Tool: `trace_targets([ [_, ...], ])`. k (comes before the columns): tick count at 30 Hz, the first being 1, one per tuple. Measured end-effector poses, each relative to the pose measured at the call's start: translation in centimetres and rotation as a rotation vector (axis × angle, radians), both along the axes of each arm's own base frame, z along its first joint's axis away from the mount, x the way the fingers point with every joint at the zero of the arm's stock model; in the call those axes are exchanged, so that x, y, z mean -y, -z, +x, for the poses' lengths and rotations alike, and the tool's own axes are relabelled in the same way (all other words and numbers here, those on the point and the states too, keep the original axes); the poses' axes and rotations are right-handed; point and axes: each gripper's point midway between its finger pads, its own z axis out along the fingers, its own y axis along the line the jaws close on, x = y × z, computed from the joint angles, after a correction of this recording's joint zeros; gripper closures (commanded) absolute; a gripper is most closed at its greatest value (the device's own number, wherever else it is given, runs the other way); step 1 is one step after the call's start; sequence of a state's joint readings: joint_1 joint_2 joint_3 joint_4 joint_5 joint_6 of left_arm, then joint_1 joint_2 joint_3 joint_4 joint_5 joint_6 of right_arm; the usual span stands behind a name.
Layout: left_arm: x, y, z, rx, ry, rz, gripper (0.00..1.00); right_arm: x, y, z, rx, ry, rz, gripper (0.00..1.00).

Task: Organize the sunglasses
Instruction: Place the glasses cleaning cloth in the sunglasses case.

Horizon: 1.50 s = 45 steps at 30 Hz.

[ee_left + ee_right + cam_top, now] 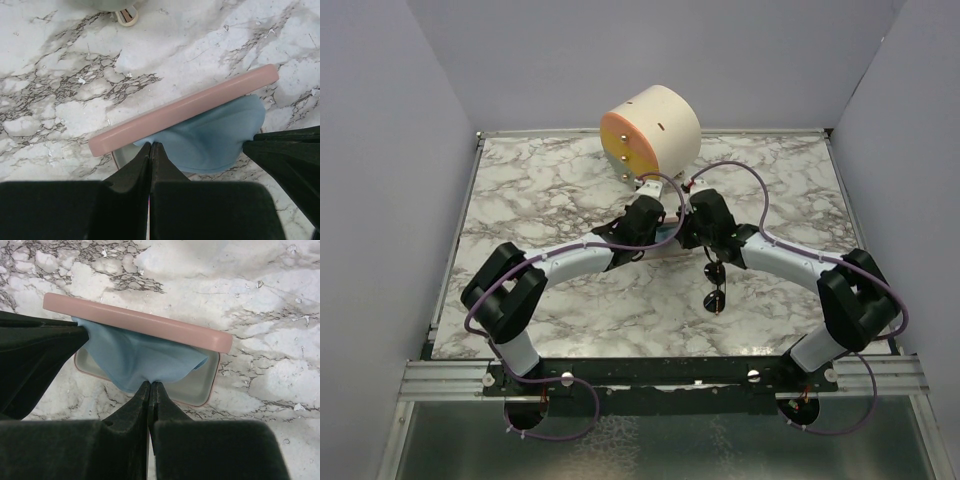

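The sunglasses (pixel 715 287), round black lenses on a thin frame, lie on the marble table just in front of the right arm's wrist. They are out of both wrist views. The pink case (pixel 135 320) stands open, its lid raised over the grey tray (pixel 202 385). A light blue cloth (pixel 135 355) hangs over the tray between both grippers. My right gripper (pixel 150 383) is shut on the cloth's near edge. My left gripper (pixel 151 145) is shut on the cloth (pixel 215 140) at its corner beside the case lid (pixel 185 107). In the top view both grippers meet over the case (pixel 665 248).
A beige drum with an orange and yellow face (pixel 650 130) lies at the back of the table, close behind the grippers. One of its metal feet (pixel 127 16) shows in the left wrist view. Grey walls enclose the table on three sides.
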State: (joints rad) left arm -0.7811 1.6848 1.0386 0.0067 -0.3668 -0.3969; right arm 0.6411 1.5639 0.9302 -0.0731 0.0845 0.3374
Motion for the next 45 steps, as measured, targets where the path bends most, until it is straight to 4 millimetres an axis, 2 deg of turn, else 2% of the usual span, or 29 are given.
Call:
trace_targets([
  [6, 0.0, 0.0, 0.0, 0.001, 0.001, 0.003, 1.00, 0.0, 0.2, 0.0, -0.004, 0.000, -0.002, 0.99],
  [10, 0.0, 0.2, 0.1, -0.002, 0.001, 0.005, 1.00, -0.1, 1.3, 0.1, -0.021, 0.000, -0.016, 0.99],
  [14, 0.0, 1.6, 0.0, -0.023, 0.001, 0.026, 1.00, 0.0, 2.9, 0.0, -0.050, 0.000, -0.037, 0.99],
  [18, -0.2, 3.0, -0.2, -0.047, 0.000, 0.046, 1.00, 0.0, 3.6, 0.0, -0.065, 0.000, -0.049, 0.99],
  [23, -0.5, 4.1, -0.6, -0.070, -0.008, 0.055, 1.00, 0.1, 3.7, 0.0, -0.066, 0.002, -0.050, 0.99],
  [45, -1.3, 5.0, -1.5, -0.113, -0.019, 0.081, 1.00, 0.8, 4.5, 0.0, -0.075, 0.027, -0.088, 0.99],
])
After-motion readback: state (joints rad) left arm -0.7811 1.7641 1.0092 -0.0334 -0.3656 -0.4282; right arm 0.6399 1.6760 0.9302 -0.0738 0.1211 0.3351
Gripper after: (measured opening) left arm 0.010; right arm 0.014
